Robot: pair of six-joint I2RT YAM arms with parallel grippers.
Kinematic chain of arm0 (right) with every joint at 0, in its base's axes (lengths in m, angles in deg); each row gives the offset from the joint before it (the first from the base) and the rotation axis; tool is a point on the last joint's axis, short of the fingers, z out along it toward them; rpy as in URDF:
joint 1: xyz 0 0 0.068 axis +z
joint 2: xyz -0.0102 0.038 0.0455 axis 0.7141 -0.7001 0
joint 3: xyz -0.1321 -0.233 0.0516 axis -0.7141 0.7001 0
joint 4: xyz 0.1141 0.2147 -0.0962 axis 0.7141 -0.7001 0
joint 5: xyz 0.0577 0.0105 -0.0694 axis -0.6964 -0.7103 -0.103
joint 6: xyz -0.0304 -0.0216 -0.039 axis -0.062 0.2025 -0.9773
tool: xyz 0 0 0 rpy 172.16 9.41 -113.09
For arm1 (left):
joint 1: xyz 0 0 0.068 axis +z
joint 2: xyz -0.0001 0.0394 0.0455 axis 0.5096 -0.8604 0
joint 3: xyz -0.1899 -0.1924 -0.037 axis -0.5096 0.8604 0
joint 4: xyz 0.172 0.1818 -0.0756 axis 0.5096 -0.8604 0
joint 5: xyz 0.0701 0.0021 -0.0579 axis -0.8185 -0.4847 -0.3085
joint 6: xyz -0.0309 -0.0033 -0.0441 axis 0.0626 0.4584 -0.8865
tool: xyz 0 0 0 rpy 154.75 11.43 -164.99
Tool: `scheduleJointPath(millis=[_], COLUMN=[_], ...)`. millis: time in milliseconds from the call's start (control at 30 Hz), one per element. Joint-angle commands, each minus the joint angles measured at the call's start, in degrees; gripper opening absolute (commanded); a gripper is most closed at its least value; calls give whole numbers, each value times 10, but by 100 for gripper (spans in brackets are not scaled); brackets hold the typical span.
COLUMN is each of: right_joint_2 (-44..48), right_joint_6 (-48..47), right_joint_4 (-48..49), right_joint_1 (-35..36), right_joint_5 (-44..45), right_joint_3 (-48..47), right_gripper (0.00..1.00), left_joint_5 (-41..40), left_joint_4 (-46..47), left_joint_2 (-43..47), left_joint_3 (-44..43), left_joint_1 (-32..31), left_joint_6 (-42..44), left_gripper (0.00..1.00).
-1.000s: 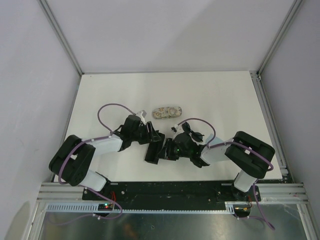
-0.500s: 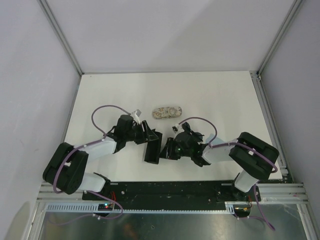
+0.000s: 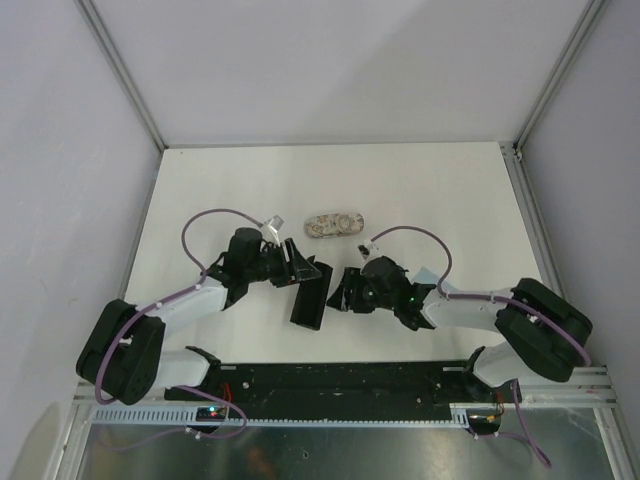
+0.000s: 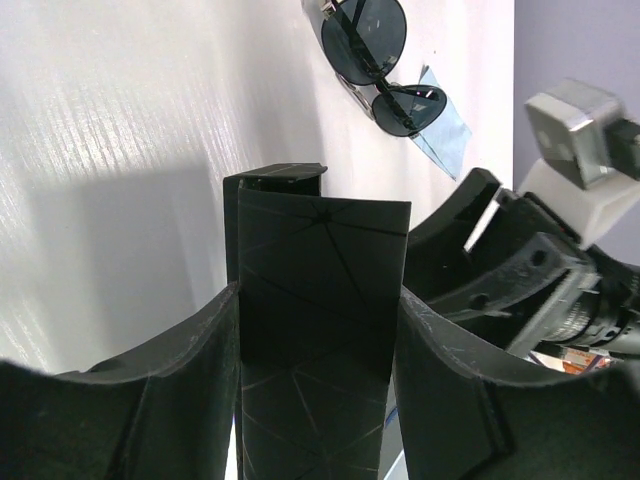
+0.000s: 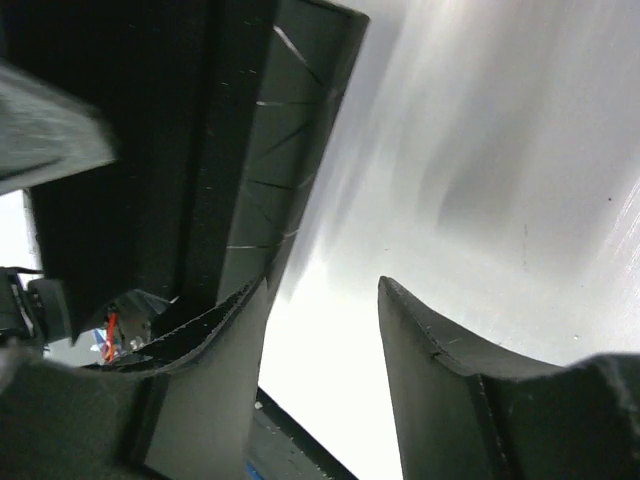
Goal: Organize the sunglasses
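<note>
My left gripper (image 4: pixel 318 295) is shut on the black oblong case (image 4: pixel 320 240), with the case pressed between both fingers. In the top view this gripper (image 3: pixel 305 272) holds the far end of the case (image 3: pixel 307 303). The thin wire-frame sunglasses (image 4: pixel 375 60) lie folded on the table beyond the case, on a blue cloth (image 4: pixel 440 130). My right gripper (image 5: pixel 322 290) is open and empty, its left finger (image 5: pixel 215 380) right beside the case (image 5: pixel 270 130). In the top view it (image 3: pixel 342 295) sits just right of the case. The chunky black sunglasses are out of view.
The beige patterned oval case (image 3: pixel 333 225) lies on the white table (image 3: pixel 450 200) just beyond both grippers. Grey walls and metal rails border the table on the left, back and right. The arm bases and a black rail run along the near edge.
My left gripper has stayed on the black case while its arm stretched out and rose. My right gripper has drawn back a little to the right of the case, its elbow swinging right.
</note>
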Motion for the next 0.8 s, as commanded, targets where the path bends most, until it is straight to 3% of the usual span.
scheduleJointPath(millis=[0, 167, 533, 767], right_joint_2=[51, 61, -31, -36], right_joint_6=[-6, 2, 8, 9], right_joint_4=[-14, 8, 16, 10], right_joint_1=[-4, -2, 13, 16], right_joint_5=[31, 27, 19, 28], right_joint_3=[-1, -2, -57, -65], right_gripper=[54, 57, 58, 59], left_joint_5=[16, 13, 8, 8], left_joint_4=[13, 14, 21, 32], left_joint_2=[22, 20, 22, 10], left_joint_3=[-3, -1, -1, 1], left_joint_1=[0, -2, -12, -17], left_joint_6=[-11, -16, -28, -30], left_gripper=[27, 26, 26, 26])
